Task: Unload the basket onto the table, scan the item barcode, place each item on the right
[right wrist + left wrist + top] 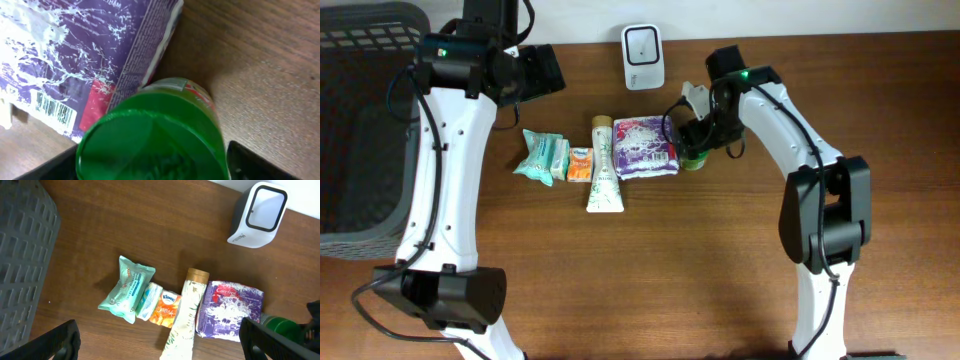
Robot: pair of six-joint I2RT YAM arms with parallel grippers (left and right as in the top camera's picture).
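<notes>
A row of goods lies across the middle of the bench (720,260). From left to right they are a teal packet (540,155), a small pale pack (560,158), an orange tissue pack (580,164), a tube (603,165) whose end reaches nearest, and a purple packet (644,146) with a barcode (52,107) on its near corner.

The green-capped bottle (693,162) stands upright at the right end of the row, touching the purple packet. The right hand (155,161) is open and straddles the bottle's cap, one finger (250,162) standing just clear of it.

Farther back on the left, the left hand (535,72) hangs spread wide above the bench and holds nothing. A grey basket (360,120) sits at the far left. The white scanner (643,43) stands at the far edge, behind the row.
</notes>
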